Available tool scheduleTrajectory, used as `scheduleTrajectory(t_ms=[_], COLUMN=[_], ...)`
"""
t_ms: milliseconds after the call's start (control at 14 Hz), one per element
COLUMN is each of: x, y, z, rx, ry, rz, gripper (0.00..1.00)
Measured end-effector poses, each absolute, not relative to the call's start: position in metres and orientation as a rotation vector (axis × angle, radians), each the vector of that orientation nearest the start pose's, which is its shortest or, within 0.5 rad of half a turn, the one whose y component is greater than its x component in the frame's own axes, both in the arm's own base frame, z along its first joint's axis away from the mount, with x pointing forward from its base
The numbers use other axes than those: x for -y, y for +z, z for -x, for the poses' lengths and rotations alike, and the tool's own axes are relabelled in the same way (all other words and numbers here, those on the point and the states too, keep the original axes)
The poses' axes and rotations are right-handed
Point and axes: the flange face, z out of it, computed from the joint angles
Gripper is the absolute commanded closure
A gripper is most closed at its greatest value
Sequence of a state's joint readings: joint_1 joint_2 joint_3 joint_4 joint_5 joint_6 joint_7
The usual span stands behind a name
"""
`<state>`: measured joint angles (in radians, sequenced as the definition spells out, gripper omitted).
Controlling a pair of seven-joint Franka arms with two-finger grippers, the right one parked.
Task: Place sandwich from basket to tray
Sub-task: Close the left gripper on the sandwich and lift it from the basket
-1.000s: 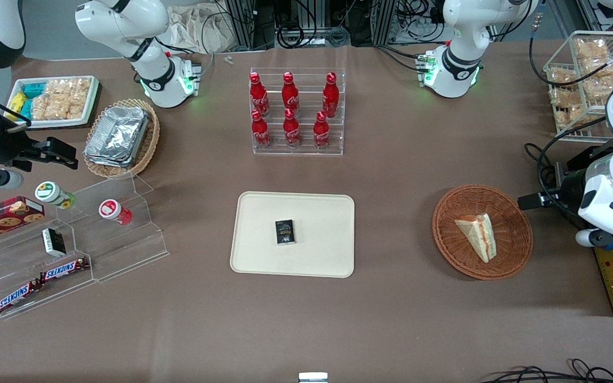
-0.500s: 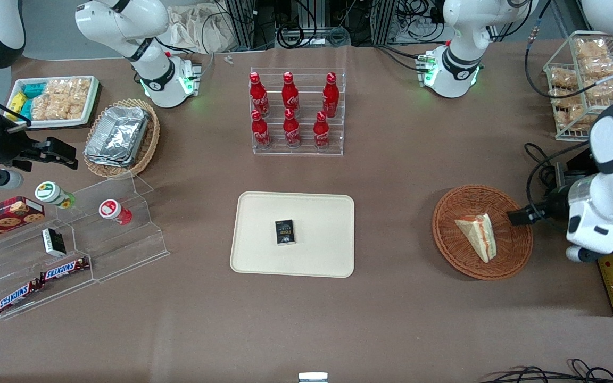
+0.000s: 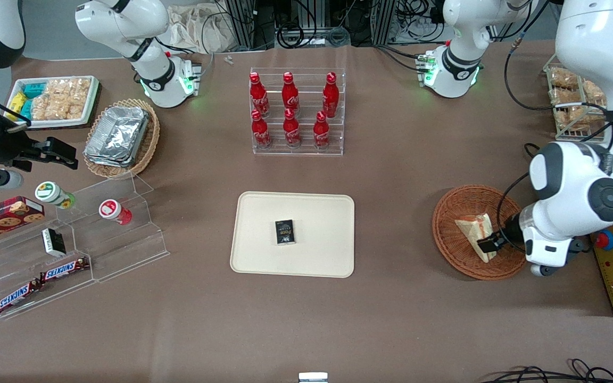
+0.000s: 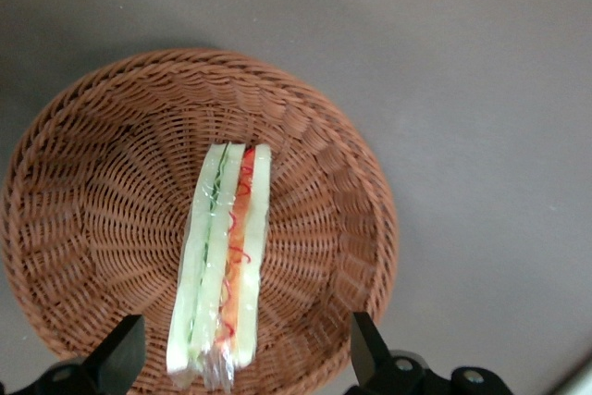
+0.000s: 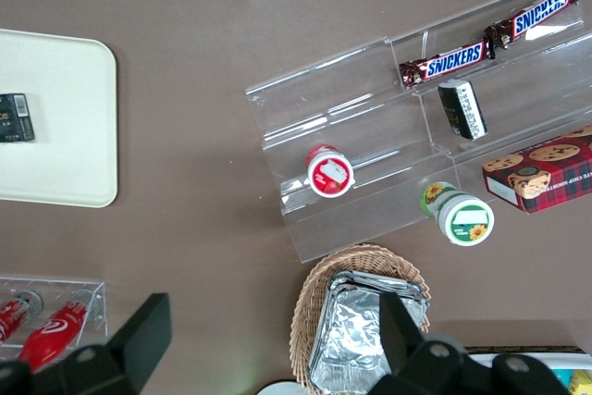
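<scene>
While the sandwich (image 4: 225, 261) is lying untouched in the basket (image 4: 83, 182) toward the working arm's end of the desk, the spread tool (image 4: 242, 351) is hovering over it, leaving grasp, carry and placing on the tray (image 3: 317, 213).

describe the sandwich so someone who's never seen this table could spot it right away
Look toward the working arm's end of the table for the round reddish-brown wicker basket. The sandwich lies in it, a pale wedge with red and green filling along its edge. The open gripper hangs just above it, and nothing else is in the basket.
</scene>
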<state>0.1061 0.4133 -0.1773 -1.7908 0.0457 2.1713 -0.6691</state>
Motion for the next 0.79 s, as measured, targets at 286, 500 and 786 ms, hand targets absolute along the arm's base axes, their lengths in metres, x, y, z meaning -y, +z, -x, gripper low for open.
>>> scheduleTrajectory(t_ms=[286,500,786], x=[0.037,0.037,0.040], y=[0.284,0.268,0.248], z=[-0.628,-0.623,-0.620], rx=[0.929,0.897,0.835], ry=[0.101,0.130,0.153], rz=[2.999,2.977,2.956], gripper=[0.00,0.00,0.66])
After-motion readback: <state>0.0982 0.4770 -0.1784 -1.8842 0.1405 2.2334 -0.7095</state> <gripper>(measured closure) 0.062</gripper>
